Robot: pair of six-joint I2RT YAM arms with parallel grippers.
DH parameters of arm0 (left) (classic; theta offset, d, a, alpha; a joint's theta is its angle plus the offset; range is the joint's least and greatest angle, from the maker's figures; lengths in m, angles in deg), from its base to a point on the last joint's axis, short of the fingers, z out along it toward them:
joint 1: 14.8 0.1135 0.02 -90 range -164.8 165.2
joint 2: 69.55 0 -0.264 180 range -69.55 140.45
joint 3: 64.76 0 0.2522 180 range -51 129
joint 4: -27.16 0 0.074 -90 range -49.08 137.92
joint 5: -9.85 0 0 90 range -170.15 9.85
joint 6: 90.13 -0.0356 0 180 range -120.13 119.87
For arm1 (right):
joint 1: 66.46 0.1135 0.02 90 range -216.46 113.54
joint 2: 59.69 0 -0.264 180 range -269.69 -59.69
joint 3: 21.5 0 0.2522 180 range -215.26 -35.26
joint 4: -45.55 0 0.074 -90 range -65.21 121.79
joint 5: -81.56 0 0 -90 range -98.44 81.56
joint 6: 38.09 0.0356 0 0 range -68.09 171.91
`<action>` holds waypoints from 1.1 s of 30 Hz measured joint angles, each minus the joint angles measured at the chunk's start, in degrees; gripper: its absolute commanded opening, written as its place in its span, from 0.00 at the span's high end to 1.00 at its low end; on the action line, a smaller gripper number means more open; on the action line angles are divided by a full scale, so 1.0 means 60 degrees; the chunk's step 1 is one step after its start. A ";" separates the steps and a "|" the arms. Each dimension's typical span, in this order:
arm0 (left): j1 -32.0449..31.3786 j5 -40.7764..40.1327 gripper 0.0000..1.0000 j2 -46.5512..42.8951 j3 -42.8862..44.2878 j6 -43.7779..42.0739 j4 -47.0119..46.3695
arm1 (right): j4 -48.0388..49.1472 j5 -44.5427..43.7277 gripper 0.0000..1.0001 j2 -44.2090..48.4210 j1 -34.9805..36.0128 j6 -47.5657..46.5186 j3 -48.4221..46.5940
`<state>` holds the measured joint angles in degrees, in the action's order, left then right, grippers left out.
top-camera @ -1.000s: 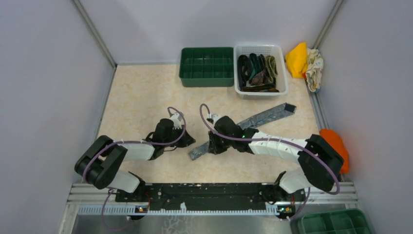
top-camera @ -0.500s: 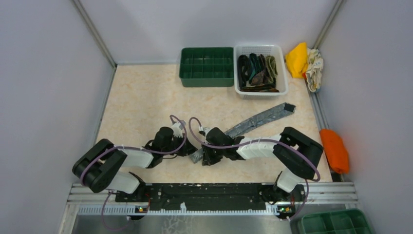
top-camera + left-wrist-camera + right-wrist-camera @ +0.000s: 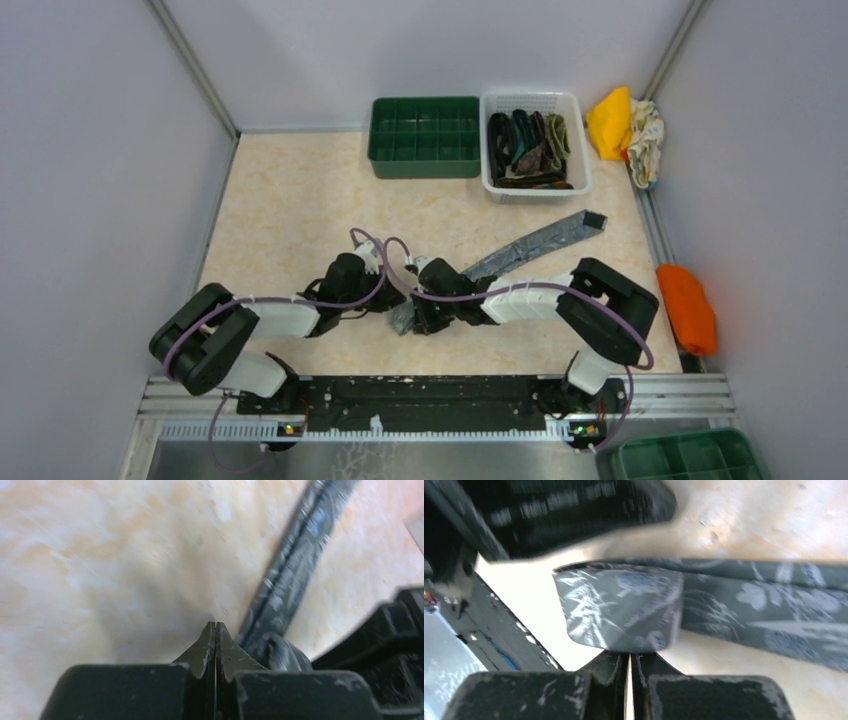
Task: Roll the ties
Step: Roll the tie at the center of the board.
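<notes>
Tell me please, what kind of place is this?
Probably a robot test cell in a lab: plain grey partition walls enclose one small table, and a left arm and a right arm are bolted to a metal rail at its near edge.

One long grey patterned fabric tie (image 3: pixel 535 243) lies on the beige surface (image 3: pixel 290 190). One white slotted plastic basket (image 3: pixel 583 165) holds a heap of dark fabric ties (image 3: pixel 528 148), too tangled to count. There are two dark green compartmented plastic trays, the far tray (image 3: pixel 425 137) and the near tray (image 3: pixel 690 455). Three bunched cloths show: one yellow cloth (image 3: pixel 610 122), one pale patterned cloth (image 3: pixel 647 130) and one orange cloth (image 3: pixel 687 305). There are two black claws, the left claw (image 3: pixel 215 626) and the right claw (image 3: pixel 629 656).
</notes>
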<state>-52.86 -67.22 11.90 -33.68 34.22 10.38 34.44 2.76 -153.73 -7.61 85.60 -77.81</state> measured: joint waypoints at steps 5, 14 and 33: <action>-0.0018 -0.2648 1.00 -0.0550 0.1067 0.0543 0.2320 | -0.1639 -0.1275 1.00 0.0831 0.0164 -0.0521 -0.0029; -0.0015 -0.5727 1.00 -0.4761 0.1432 0.1217 0.5595 | -0.5479 -0.6342 0.08 0.1432 0.1126 -0.1242 -0.1916; -0.0007 -0.7238 1.00 -0.6014 0.2204 0.0612 0.7490 | -0.7027 -0.9854 0.11 0.1424 0.2991 -0.1563 -0.3534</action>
<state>-52.91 -110.65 -24.19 -20.45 37.89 55.31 -7.72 -56.36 -145.18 10.34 76.23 -99.01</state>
